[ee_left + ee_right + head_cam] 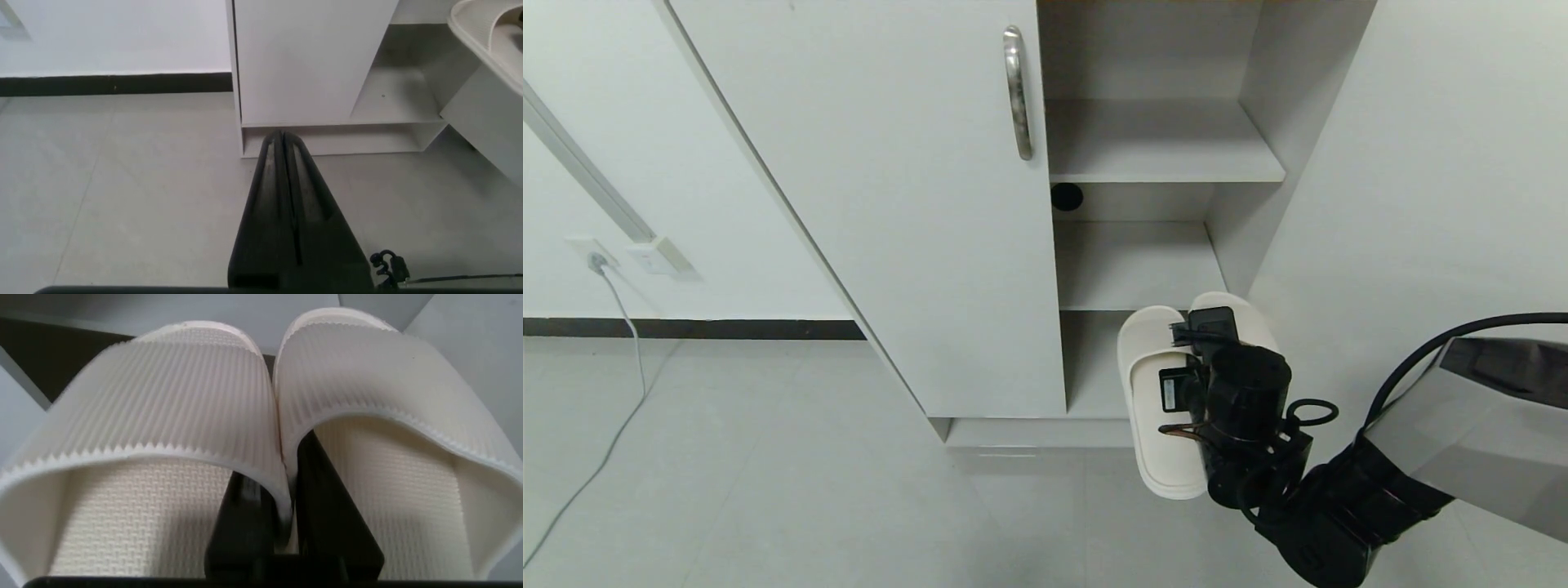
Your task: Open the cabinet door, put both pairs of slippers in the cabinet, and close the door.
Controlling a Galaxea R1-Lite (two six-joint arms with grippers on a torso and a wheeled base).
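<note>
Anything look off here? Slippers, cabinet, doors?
Nothing stands out. The right claw grips the slippers side by side by their inner edges, in front of the open cabinet. The left door is shut, and nothing looks spilled or damaged.

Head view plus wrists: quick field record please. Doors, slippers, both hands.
right door: swung open
left door: shut, metal handle at its edge
slippers: white pair, off the floor, in front of the lower shelves
right hand: shut on slippers, pinching both straps together
left hand: shut, holding nothing, above the floor, pointing at the cabinet
</note>
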